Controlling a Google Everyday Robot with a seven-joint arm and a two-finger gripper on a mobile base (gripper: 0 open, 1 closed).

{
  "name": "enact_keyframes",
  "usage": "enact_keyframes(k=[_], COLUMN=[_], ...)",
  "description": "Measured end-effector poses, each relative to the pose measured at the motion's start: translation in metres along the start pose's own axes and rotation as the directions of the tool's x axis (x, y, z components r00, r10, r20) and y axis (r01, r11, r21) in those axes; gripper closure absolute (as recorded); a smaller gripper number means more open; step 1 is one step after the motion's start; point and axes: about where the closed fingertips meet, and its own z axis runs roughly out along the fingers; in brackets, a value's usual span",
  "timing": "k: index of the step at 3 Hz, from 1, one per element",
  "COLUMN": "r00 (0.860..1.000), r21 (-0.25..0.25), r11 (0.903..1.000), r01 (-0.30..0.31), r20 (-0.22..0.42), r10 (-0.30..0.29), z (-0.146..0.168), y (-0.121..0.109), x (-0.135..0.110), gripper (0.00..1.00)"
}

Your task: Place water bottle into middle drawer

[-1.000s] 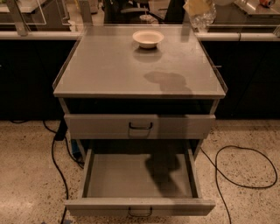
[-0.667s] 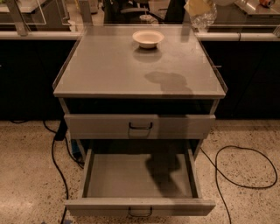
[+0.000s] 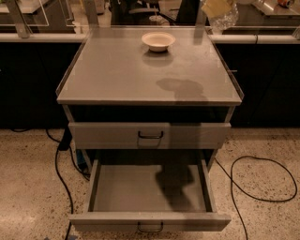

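Over speckled floor (image 3: 28,178), my grey desk (image 3: 117,70) carries a white bowl (image 3: 158,41); the middle drawer (image 3: 187,220) is open. Top right, the end effector (image 3: 216,6) is beside the water bottle (image 3: 226,20); I cannot tell its grip or the bottle's axis.

Hand (image 3: 219,10) high at right; middle drawer (image 3: 126,190) gapes unobstructed.

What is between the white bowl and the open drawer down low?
In the camera view: bare grey cabinet top, then the shut upper drawer. The gripper with the water bottle hangs at top right, off to the side.
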Motion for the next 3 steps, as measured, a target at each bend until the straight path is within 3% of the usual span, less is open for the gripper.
enact_keyframes(k=[1,2,3], r00=[1.0,0.999,0.997], r21=[0.018,0.07,0.064], r11=[0.9998,0.9975,0.9976], r01=[0.01,0.009,0.025], r20=[-0.019,-0.033,-0.078], r10=[-0.01,-0.007,-0.02], z=[-0.03,-0.072,-0.104], y=[0.005,0.007,0.021], x=[0.013,0.029,0.047], gripper=[1.0,1.0,1.0])
